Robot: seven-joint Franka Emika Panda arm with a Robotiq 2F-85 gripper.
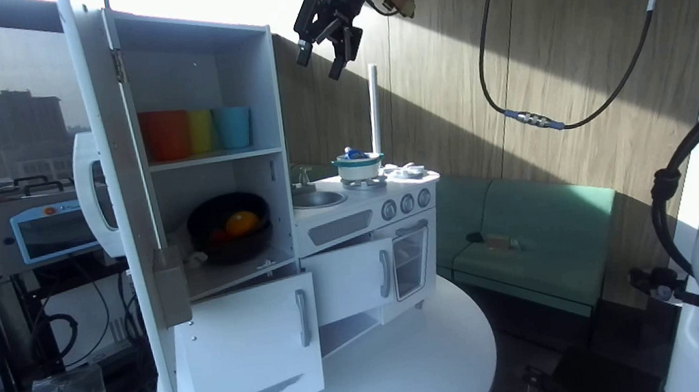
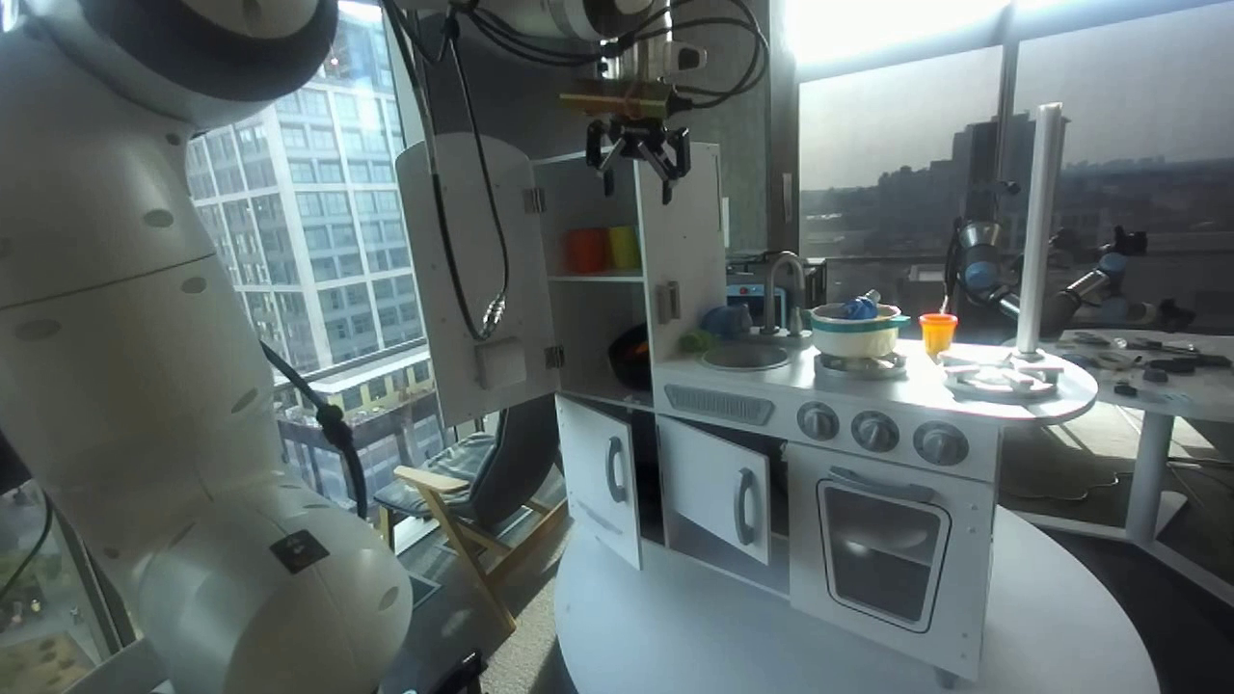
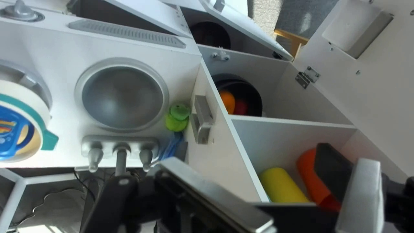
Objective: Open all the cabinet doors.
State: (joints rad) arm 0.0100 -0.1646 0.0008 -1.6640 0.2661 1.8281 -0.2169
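Observation:
The toy kitchen is white with grey handles. Its tall upper door [image 1: 113,201] stands wide open in both exterior views [image 2: 463,260]; its inner face shows in the wrist view [image 3: 365,74]. The lower left door [image 1: 249,356] is partly open [image 2: 596,477], with a dark gap at its handle side. The middle door [image 1: 348,280] is also partly open [image 2: 709,492]. The oven door [image 2: 882,549] with a window looks shut [image 1: 409,260]. My gripper [image 1: 320,62] is open and empty, high above the kitchen and touching nothing; it also shows above the tall cabinet [image 2: 637,181].
The shelves hold colored cups [image 1: 166,135] and a black bowl [image 1: 229,228] with toy fruit. A pot [image 2: 853,333], an orange cup [image 2: 937,333] and a sink [image 2: 747,357] are on the counter. A white post [image 2: 1039,231] rises behind the stove. The kitchen stands on a round table [image 1: 431,356].

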